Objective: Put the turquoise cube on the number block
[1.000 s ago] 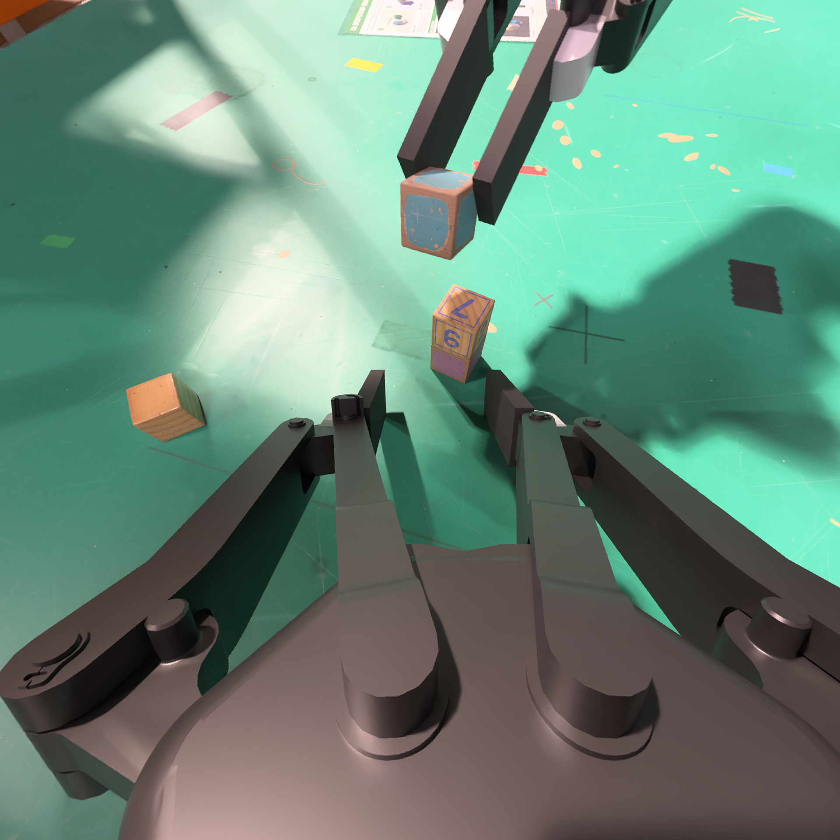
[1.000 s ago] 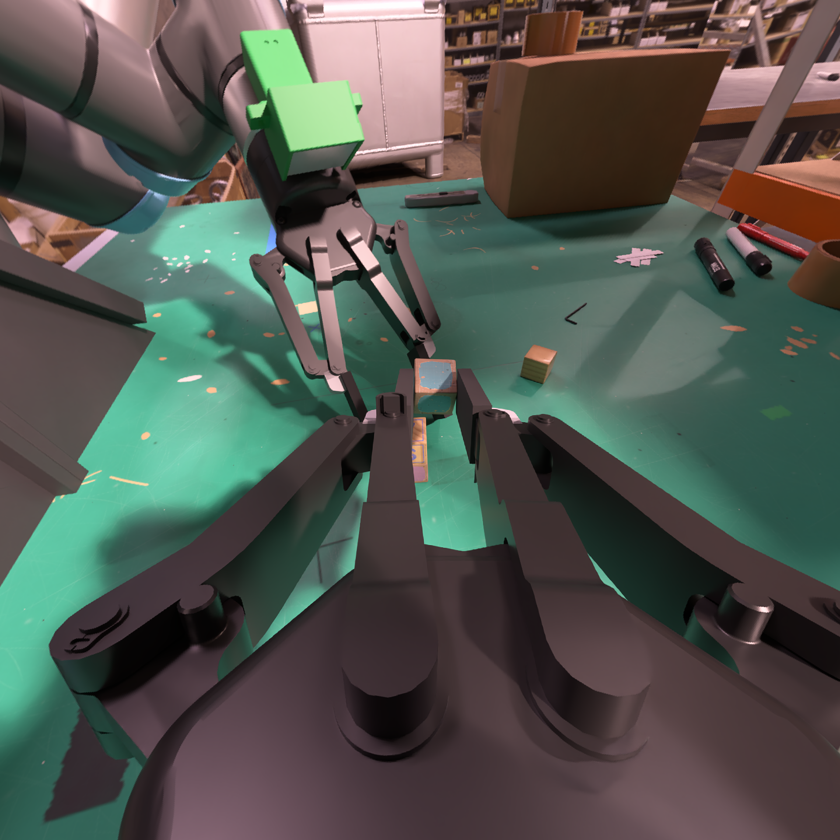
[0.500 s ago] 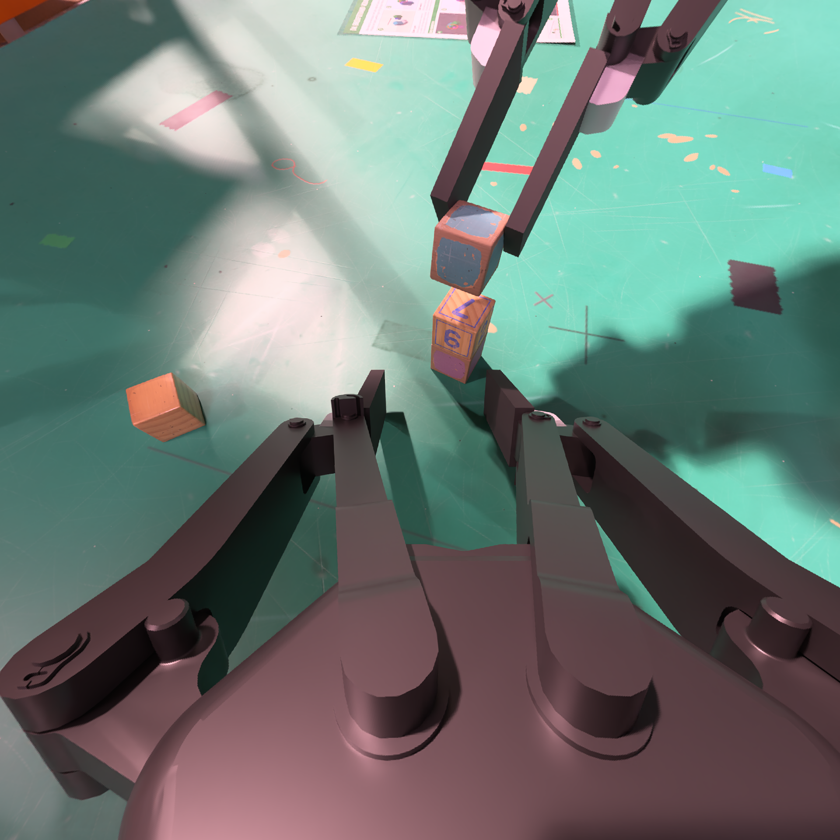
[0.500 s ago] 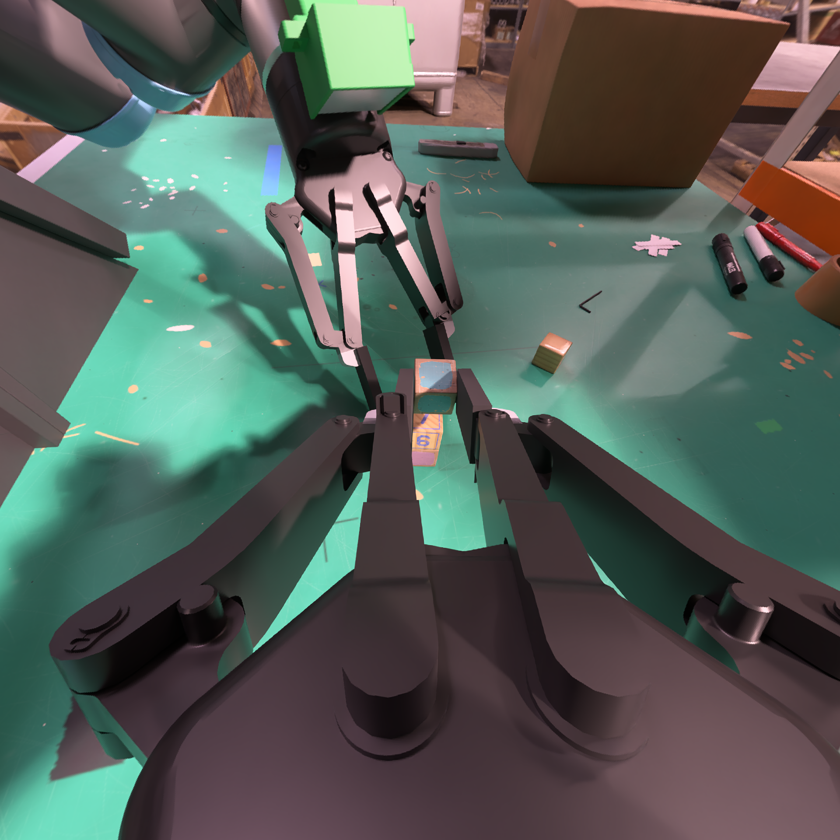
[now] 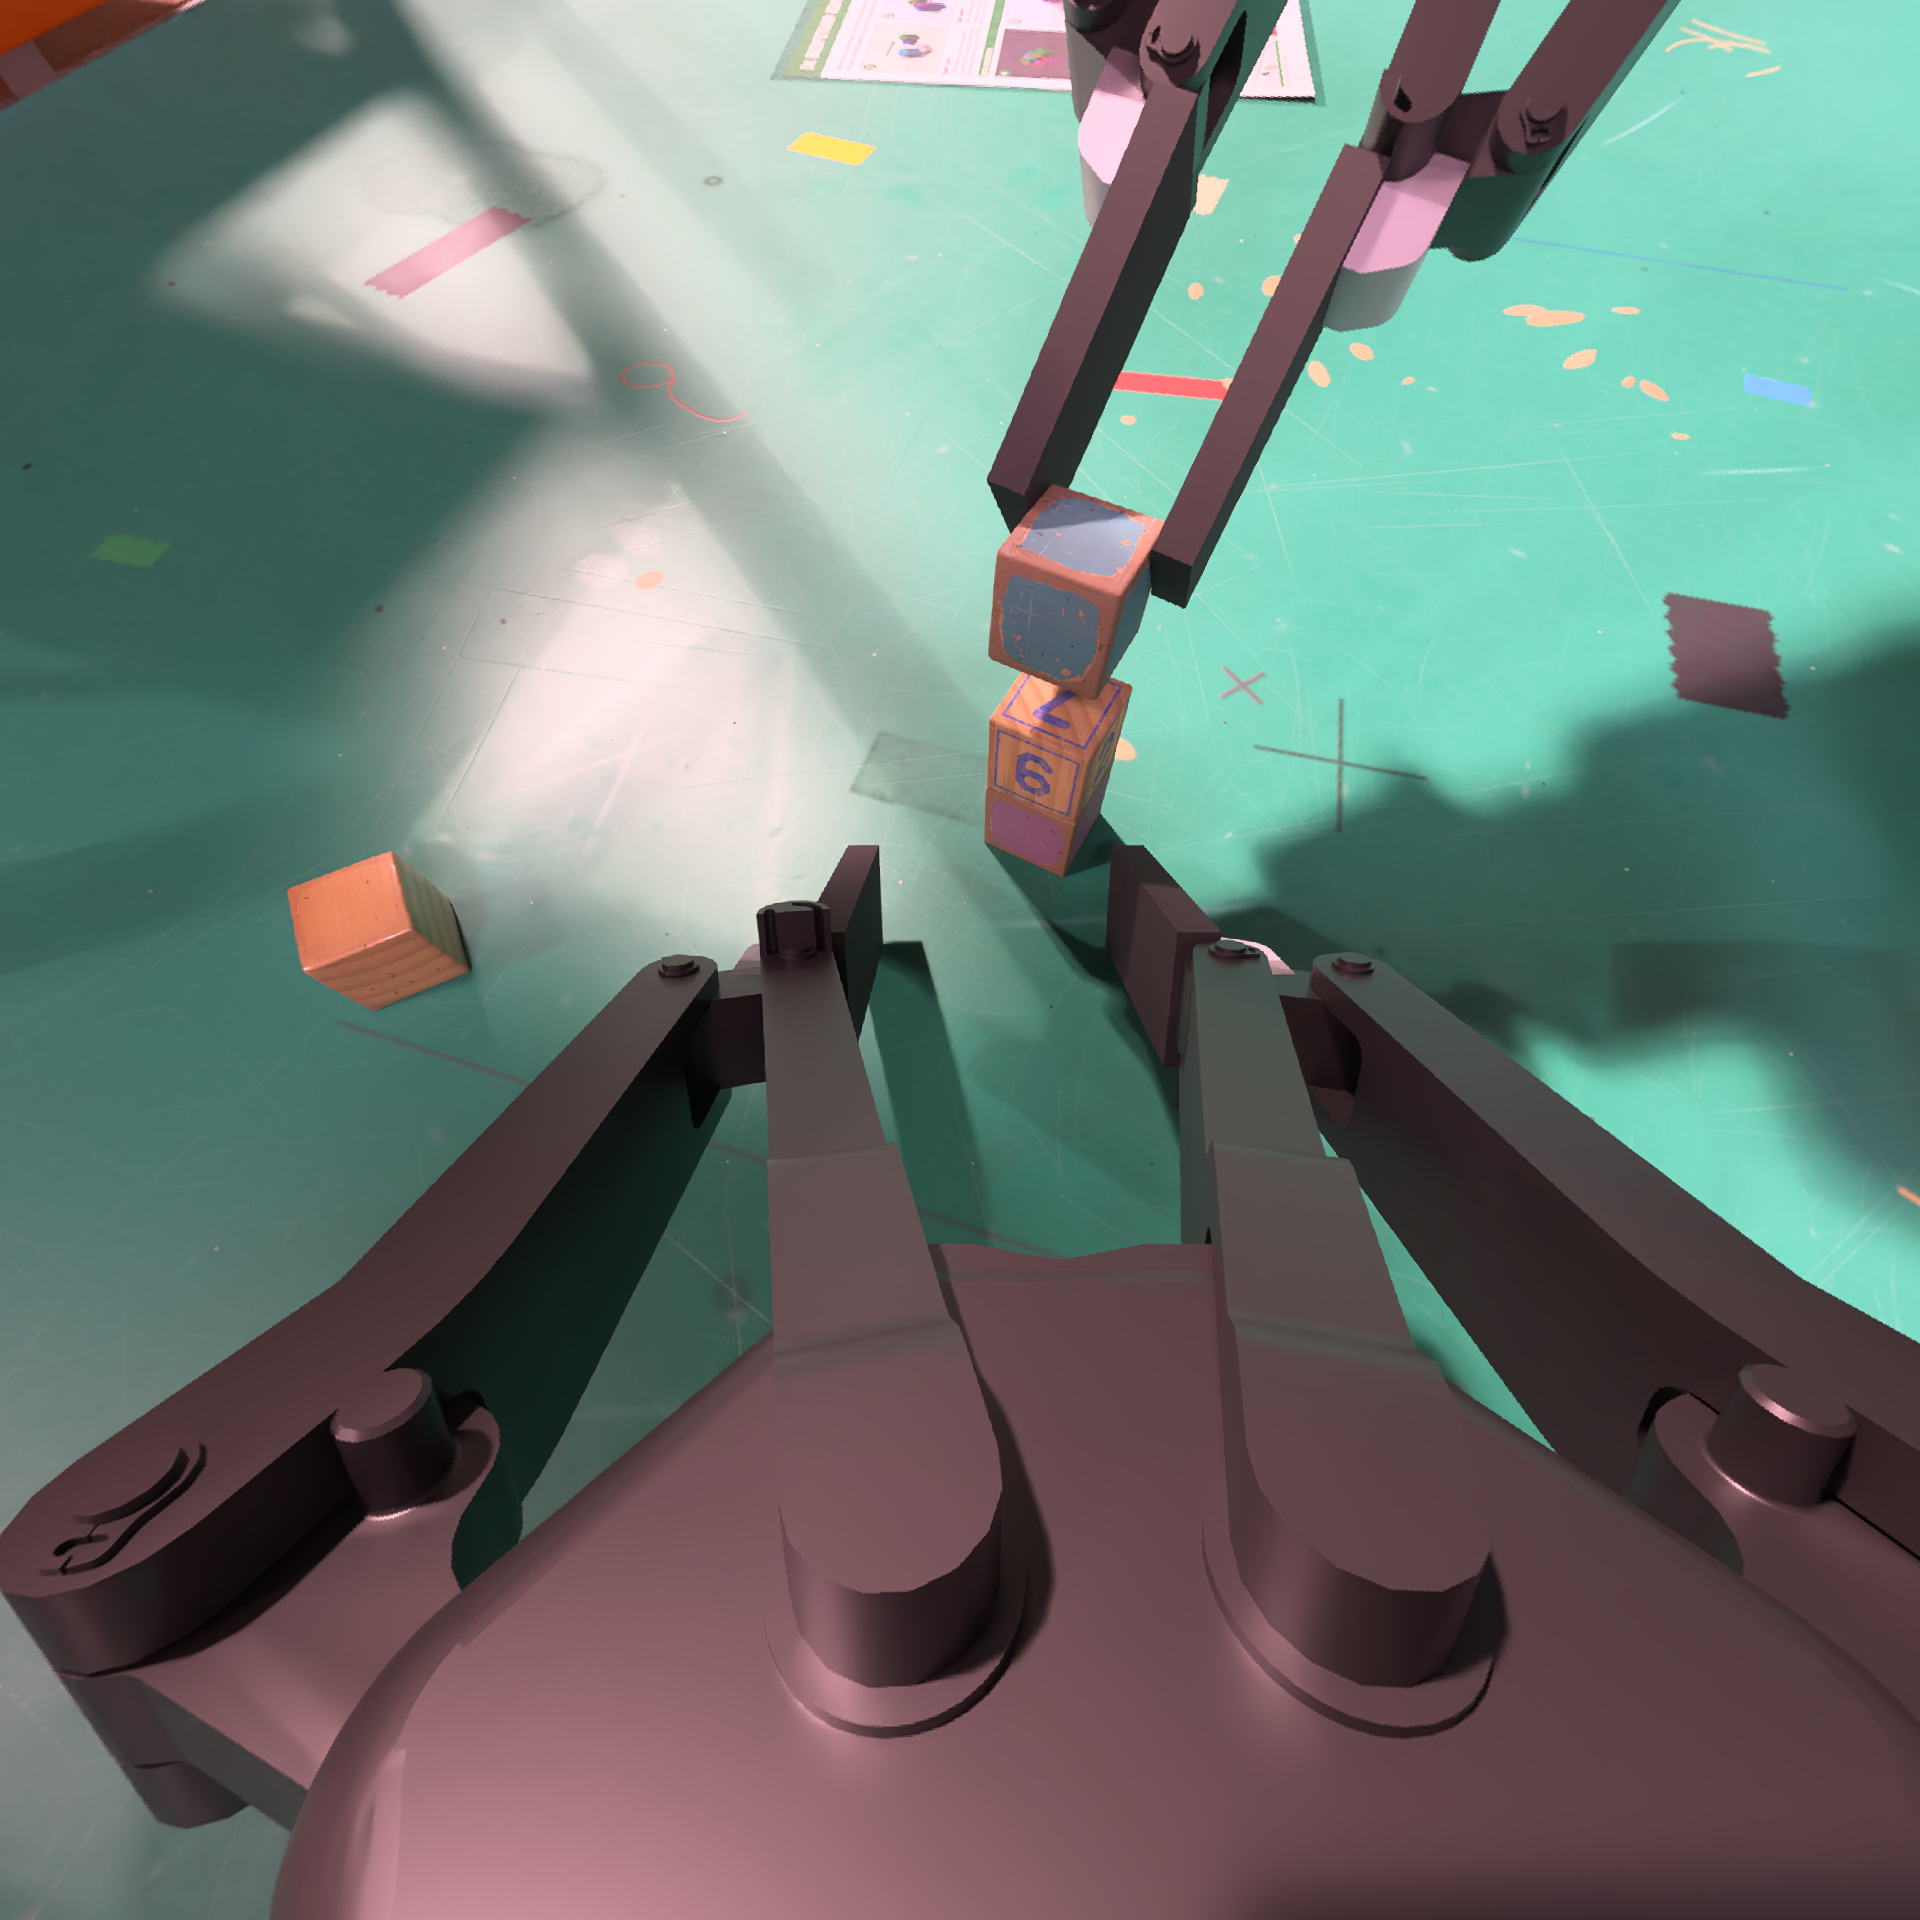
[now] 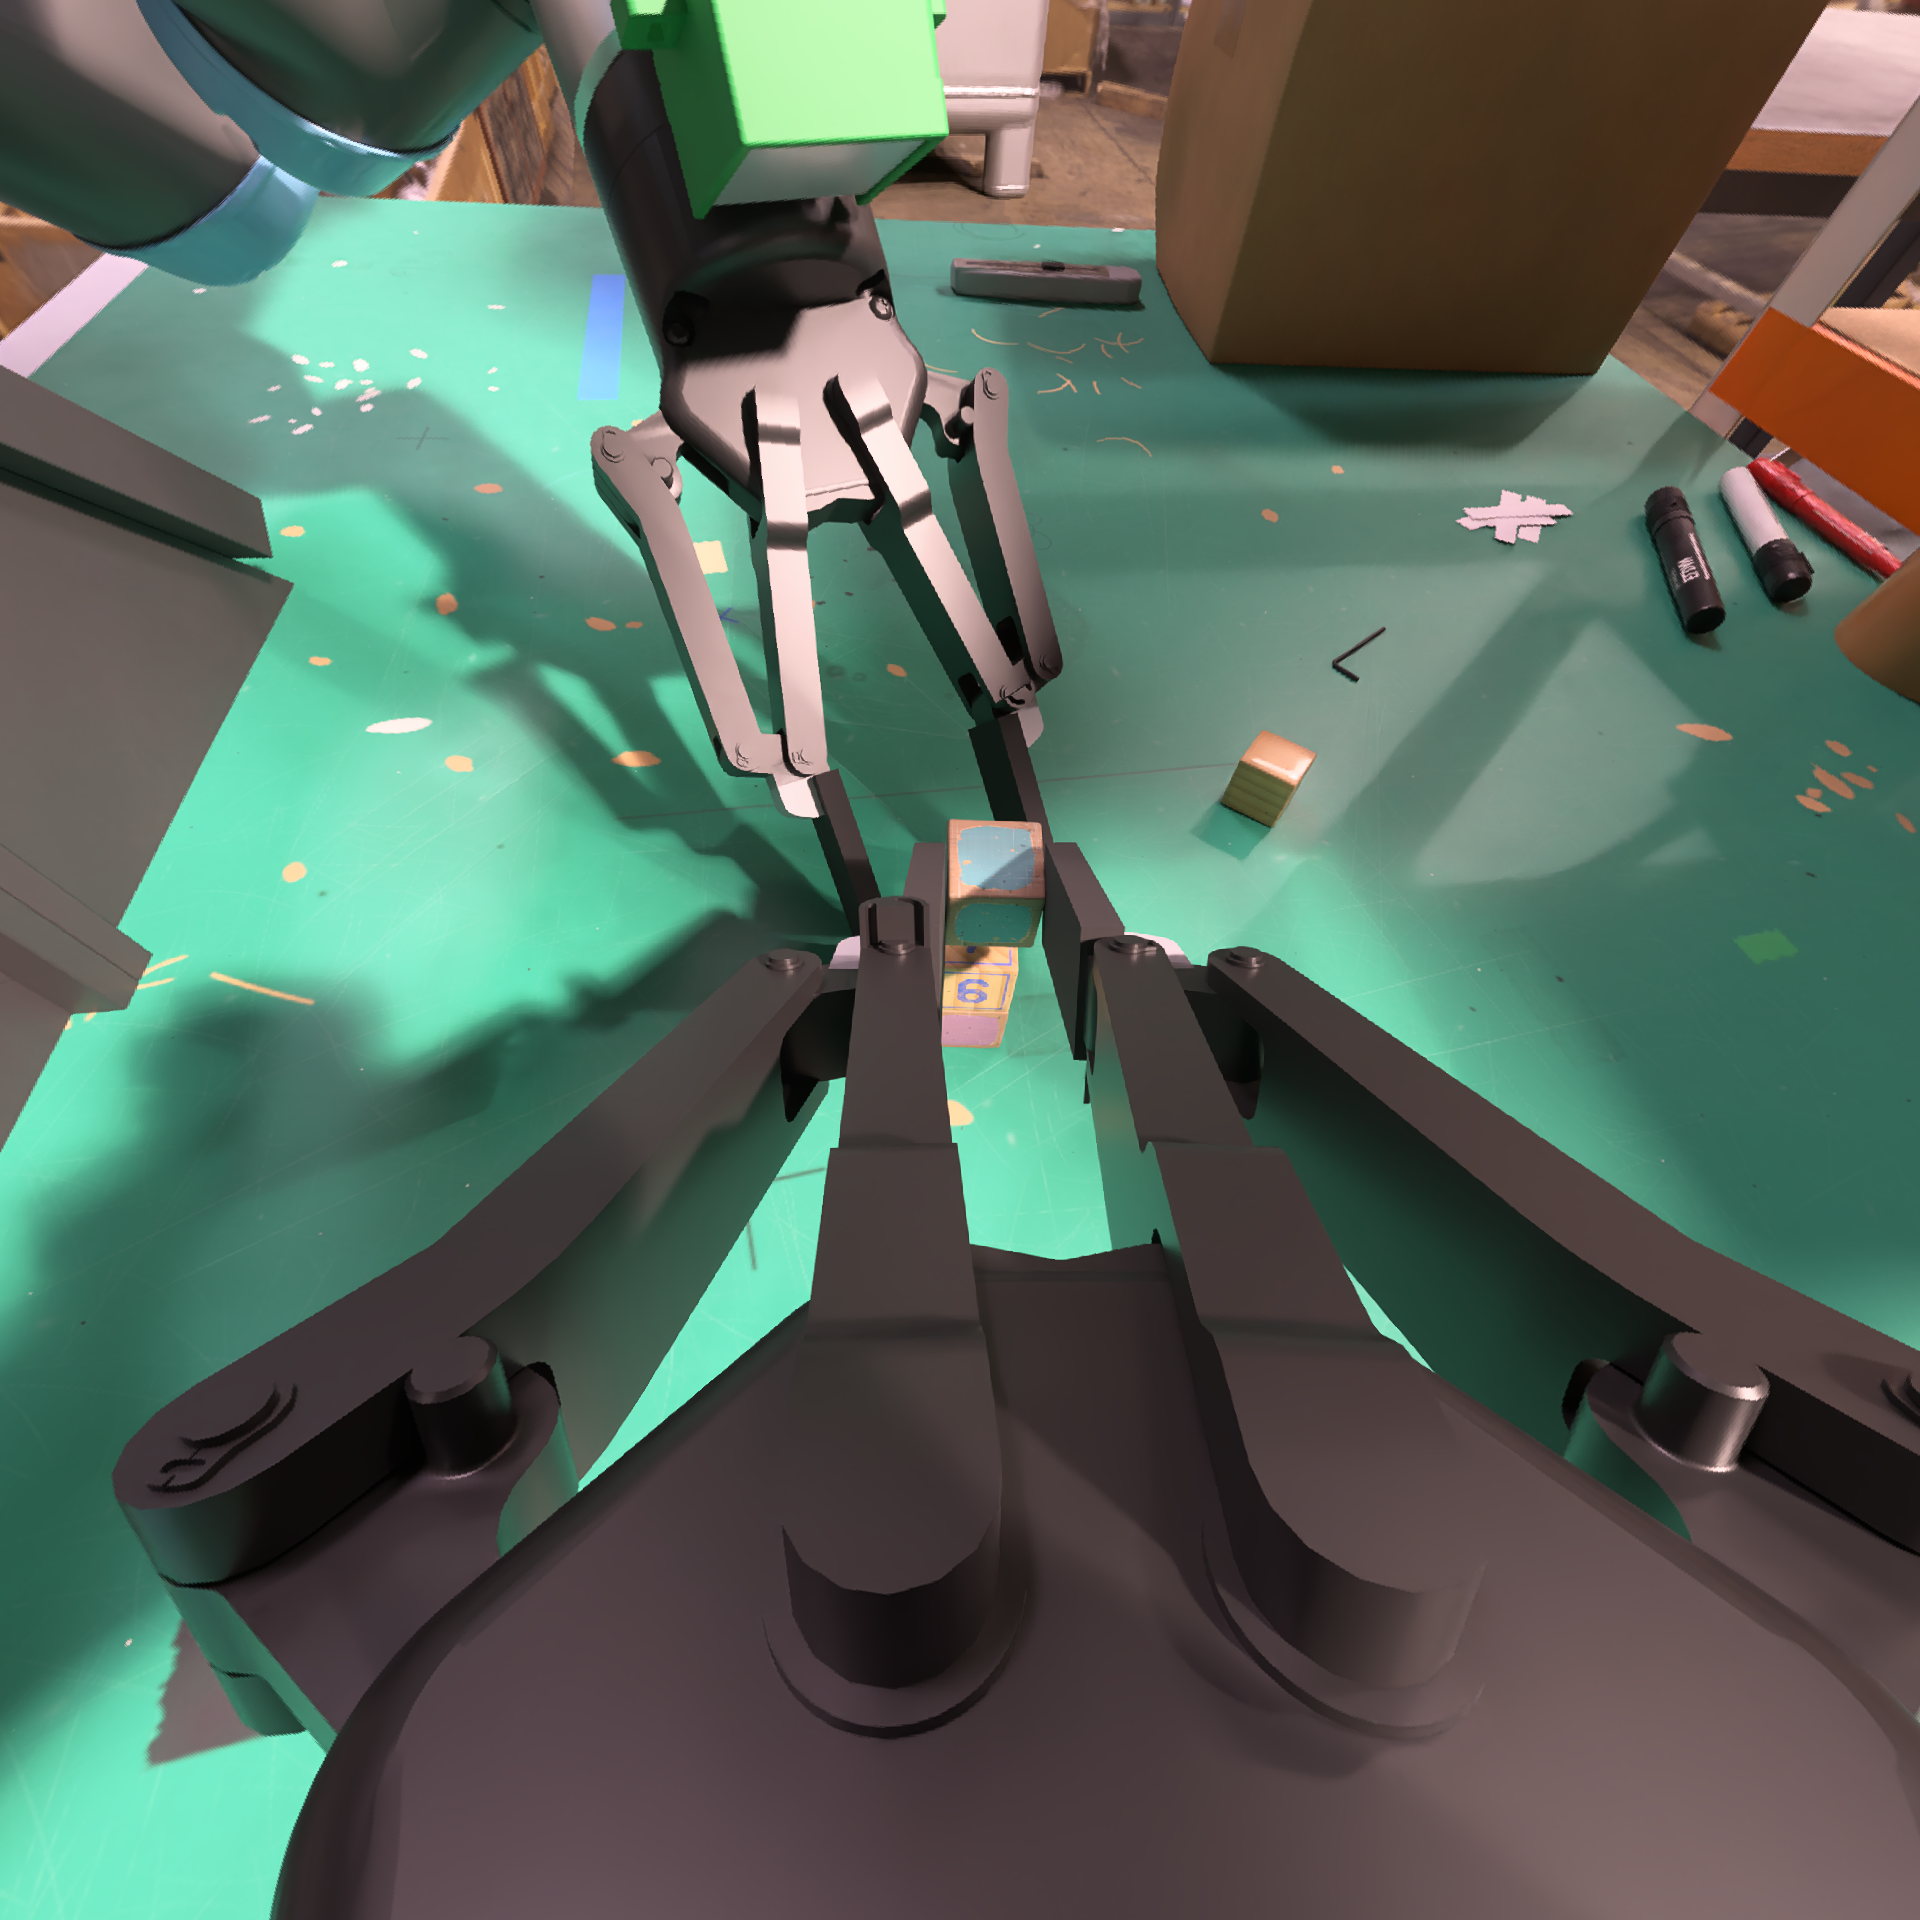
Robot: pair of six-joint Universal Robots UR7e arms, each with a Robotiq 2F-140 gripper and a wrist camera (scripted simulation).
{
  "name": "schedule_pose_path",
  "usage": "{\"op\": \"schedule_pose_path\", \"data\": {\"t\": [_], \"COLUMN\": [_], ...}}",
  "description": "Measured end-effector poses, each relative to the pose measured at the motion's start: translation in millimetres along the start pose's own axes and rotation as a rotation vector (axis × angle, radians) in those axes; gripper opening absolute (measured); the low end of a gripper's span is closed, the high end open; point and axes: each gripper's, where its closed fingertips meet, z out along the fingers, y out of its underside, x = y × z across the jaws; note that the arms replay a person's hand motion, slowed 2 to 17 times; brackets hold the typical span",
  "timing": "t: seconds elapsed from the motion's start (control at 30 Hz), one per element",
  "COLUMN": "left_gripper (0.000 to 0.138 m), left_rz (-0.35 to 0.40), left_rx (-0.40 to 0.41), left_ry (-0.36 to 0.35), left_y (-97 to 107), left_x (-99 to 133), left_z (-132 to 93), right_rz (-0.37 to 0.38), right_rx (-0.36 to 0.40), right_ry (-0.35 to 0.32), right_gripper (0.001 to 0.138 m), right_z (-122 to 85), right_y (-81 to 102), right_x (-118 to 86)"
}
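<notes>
The turquoise cube [image 5: 1070, 597] has worn wooden edges and is held tilted in my right gripper [image 6: 995, 883], which is shut on it. The cube [image 6: 992, 878] hangs directly over the number block [image 5: 1049, 764], very close to its top; I cannot tell if they touch. The number block [image 6: 977, 992] stands on a pink block [image 5: 1029, 831] on the green table. My left gripper [image 5: 997, 909] is open and empty, low on the table just in front of the stack. It also shows in the right wrist view [image 6: 935, 821] behind the cube.
A plain wooden cube [image 5: 374, 930] lies left of the stack, also seen in the right wrist view [image 6: 1268, 774]. A cardboard box [image 6: 1455, 177], markers [image 6: 1683, 561], a hex key [image 6: 1356, 655] and a grey metal block [image 6: 104, 623] stand around the table. A printed sheet [image 5: 935, 42] lies far back.
My right gripper has carried the turquoise cube down and across until it sits just over the number block. My left gripper has not moved.
</notes>
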Motion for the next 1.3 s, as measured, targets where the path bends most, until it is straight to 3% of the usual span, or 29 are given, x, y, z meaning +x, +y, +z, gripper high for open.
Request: {"op": "schedule_pose_path", "data": {"t": [1.3], "left_gripper": [0.059], "left_rz": [0.001], "left_rx": [0.0], "left_ry": [0.0], "left_y": [0.0], "left_x": [-0.1], "left_z": [0.1], "right_rz": [0.027], "right_rx": [0.029], "right_ry": [0.008], "right_gripper": [0.026], "right_z": [0.8], "right_y": [-4.7], "right_x": [1.7]}}
